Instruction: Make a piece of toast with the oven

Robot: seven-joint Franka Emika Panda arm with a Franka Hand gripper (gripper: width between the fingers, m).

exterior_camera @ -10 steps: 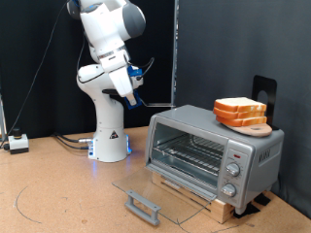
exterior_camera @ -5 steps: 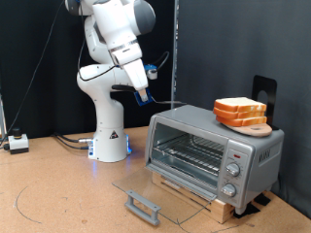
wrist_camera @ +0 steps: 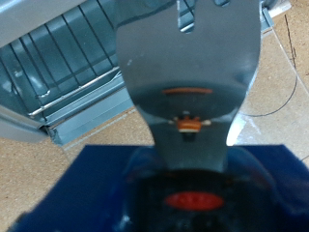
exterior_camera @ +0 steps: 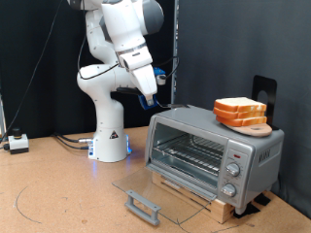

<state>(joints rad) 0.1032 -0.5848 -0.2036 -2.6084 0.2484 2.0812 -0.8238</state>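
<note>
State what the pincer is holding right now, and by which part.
A metal spatula is between its fingers, held by the handle. The pincer hangs in the air above the oven, whose door lies open, apart from the bread stack on the oven's top.

bread stack (exterior_camera: 240, 112) on oven (exterior_camera: 216, 152) | gripper (exterior_camera: 155, 100) above oven's left end

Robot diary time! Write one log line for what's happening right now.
pincer: in air above silver-grey toaster oven, holding a metal spatula | glass door: open, flat | stacked bread slices: on oven top

Exterior view evenly lit against black backdrop, sharp. Wrist view soft; pincer (wrist_camera: 189, 12) blurred, close, bluish cast.
</note>
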